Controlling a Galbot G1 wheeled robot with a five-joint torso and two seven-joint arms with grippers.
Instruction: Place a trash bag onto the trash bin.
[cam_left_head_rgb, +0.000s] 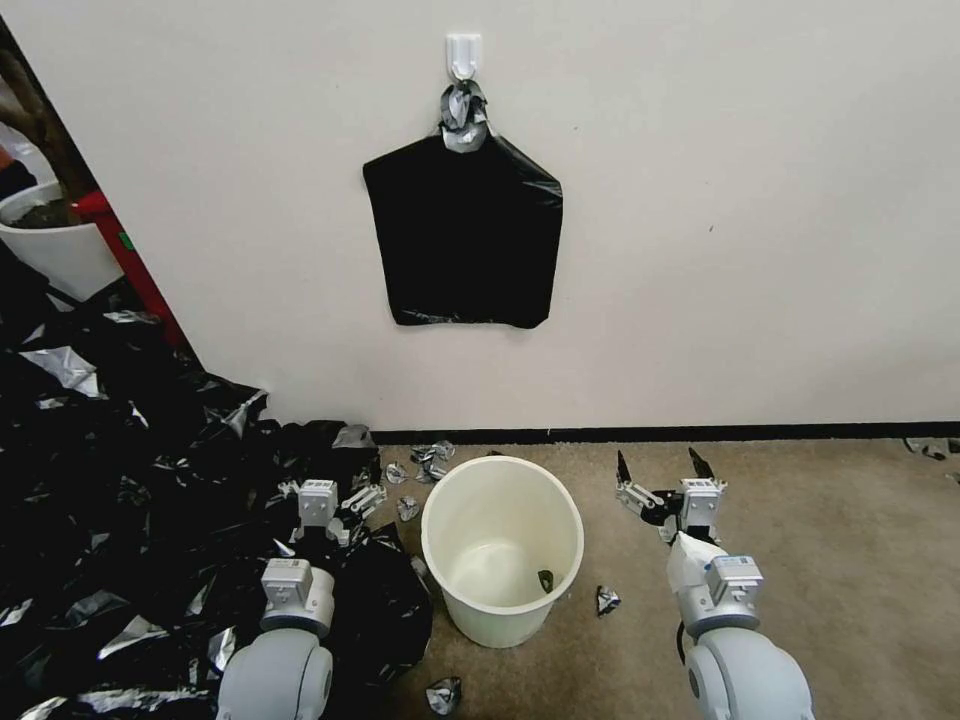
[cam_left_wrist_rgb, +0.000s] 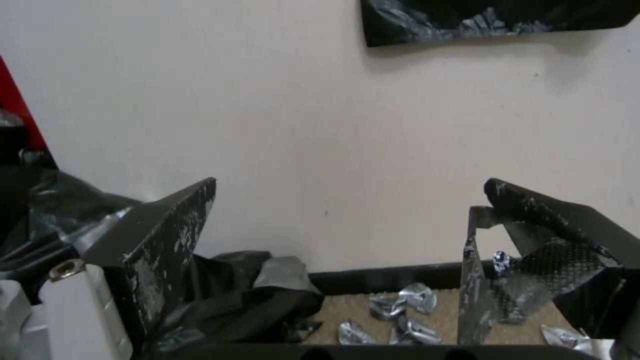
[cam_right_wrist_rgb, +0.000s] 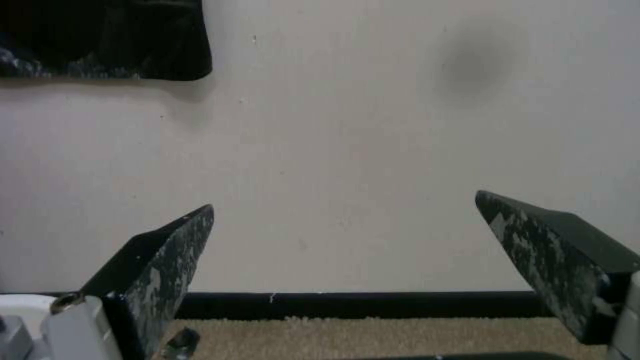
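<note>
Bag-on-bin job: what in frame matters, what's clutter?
Job:
- trash bag, hanging from the wall hook
- trash bin, on the carpet below it
- left gripper and right gripper, both open, flanking the bin

Clutter:
- heap of black sheeting
- silver-black scraps
- white tub

Thin black plastic trash bag (cam_left_head_rgb: 465, 240), faintly glossy, with a crinkled silvery-grey knot. Smooth cream-white plastic trash bin (cam_left_head_rgb: 503, 545), slightly shiny inside. Heap of crumpled glossy black plastic sheeting (cam_left_head_rgb: 110, 470), flecked with silver glints. Small crumpled silver-black scraps (cam_left_wrist_rgb: 400, 305), foil-like. Matt off-white wall (cam_left_head_rgb: 750, 220). Rough beige carpet (cam_left_head_rgb: 860, 560). Matt black fingers (cam_right_wrist_rgb: 160, 260), scuffed and speckled grey.
</note>
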